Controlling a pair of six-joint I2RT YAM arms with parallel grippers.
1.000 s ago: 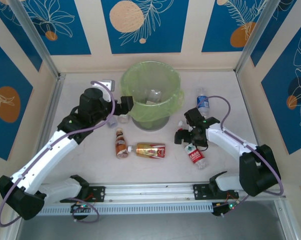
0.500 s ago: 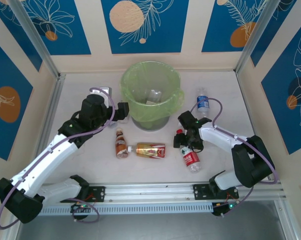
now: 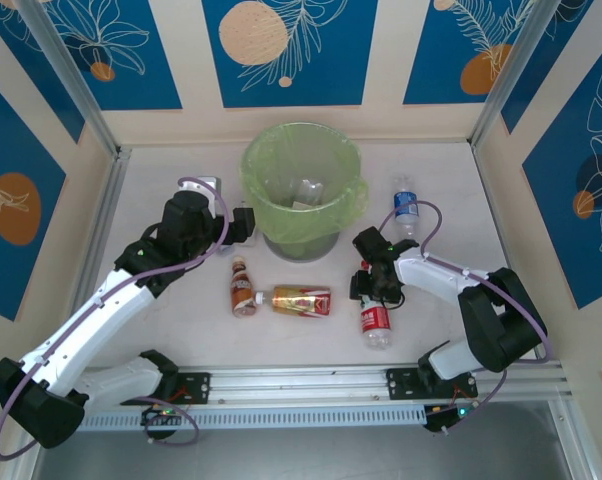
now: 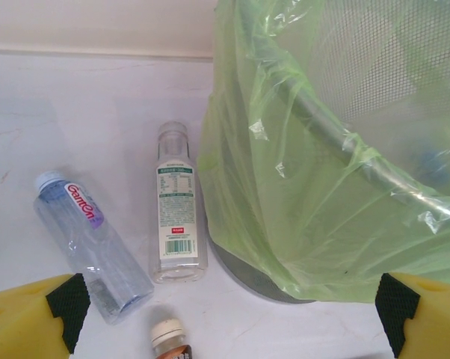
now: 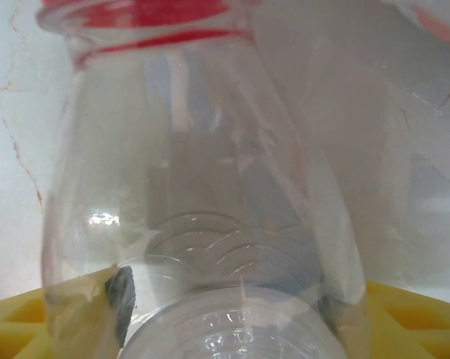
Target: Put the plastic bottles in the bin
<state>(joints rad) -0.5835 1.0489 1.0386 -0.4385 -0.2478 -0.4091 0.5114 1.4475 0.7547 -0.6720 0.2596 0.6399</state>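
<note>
The bin (image 3: 303,190), grey with a lime-green bag, stands mid-table. My right gripper (image 3: 371,288) is shut on the neck end of a clear plastic bottle (image 3: 375,322) with a red label, lying on the table. In the right wrist view that bottle (image 5: 202,149) sits between the pads (image 5: 122,293), red cap away from me. My left gripper (image 3: 243,224) hangs open left of the bin, nothing between its fingers (image 4: 60,308). An amber bottle (image 3: 242,287) and a red-gold bottle (image 3: 301,300) lie before the bin. A blue-labelled bottle (image 3: 406,205) lies to its right.
In the left wrist view two clear bottles, one with a blue-red logo (image 4: 90,239) and one with a white label (image 4: 178,213), lie left of the bin's wall (image 4: 337,149). The amber bottle's white cap (image 4: 167,334) is just below. Walls enclose the table on three sides.
My right gripper has closed round the red-labelled bottle, which swung from slanting to pointing toward the near edge. The left gripper drew back slightly from the bin's rim and stayed open.
</note>
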